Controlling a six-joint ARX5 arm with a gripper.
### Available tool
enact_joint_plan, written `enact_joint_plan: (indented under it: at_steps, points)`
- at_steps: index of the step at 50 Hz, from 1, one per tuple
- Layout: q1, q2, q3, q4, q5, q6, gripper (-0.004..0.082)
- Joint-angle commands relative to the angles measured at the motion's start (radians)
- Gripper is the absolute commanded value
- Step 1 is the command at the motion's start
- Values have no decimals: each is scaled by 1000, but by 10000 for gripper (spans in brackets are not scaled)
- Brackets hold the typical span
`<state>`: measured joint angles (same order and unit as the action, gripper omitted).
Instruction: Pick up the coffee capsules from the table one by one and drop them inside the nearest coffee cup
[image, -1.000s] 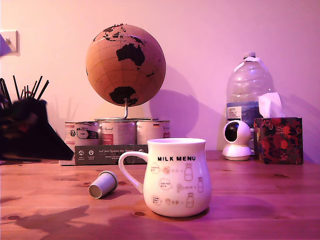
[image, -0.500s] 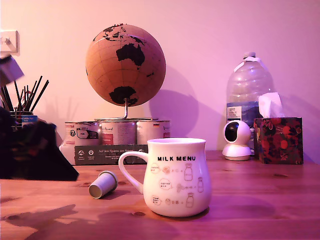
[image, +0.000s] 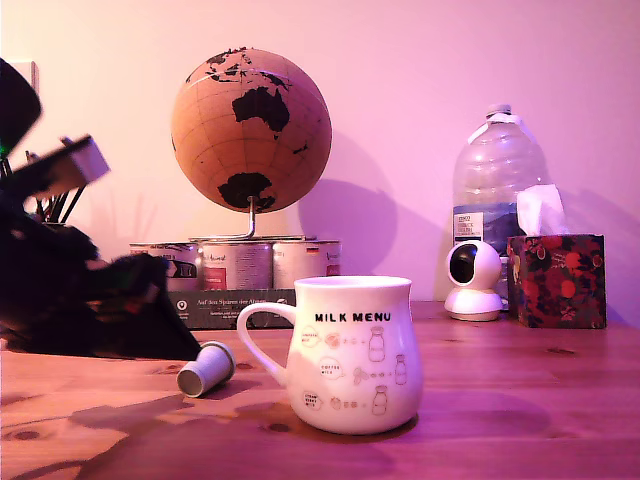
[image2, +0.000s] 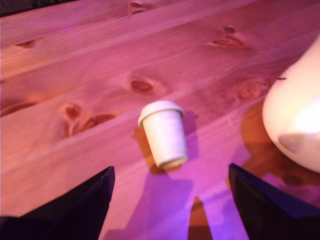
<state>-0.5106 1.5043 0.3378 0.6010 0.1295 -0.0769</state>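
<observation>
Your tool (image2: 170, 210) has moved in from the exterior view's left since a second ago and now sits low just beside the capsule (image: 206, 368), its jaws spread wide with nothing between them. The capsule lies on its side on the tabletop (image: 520, 420), near the mug (image: 352, 355); the tool's blurred outline probably isn't touching it.

Far beyond the pincer stand a globe (image: 251, 130) on three tins (image: 238, 264), a water bottle (image: 497, 175), a white camera (image: 473, 280) and a tissue box (image: 556, 279).
</observation>
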Motion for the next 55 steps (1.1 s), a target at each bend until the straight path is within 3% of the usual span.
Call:
enact_joint_plan:
  at_steps: [1, 27, 28, 36, 41, 47, 55]
  points:
    - [-3, 24, 16, 11, 1, 5, 661]
    - [-10, 178, 143, 16, 1, 8, 657]
    - [-10, 182, 147, 16, 1, 36, 656]
    - [-19, 218, 175, -3, 1, 36, 656]
    - [-23, 218, 175, -2, 1, 59, 647]
    - [-22, 218, 175, -3, 1, 59, 524]
    - [-23, 218, 175, -4, 0, 60, 273]
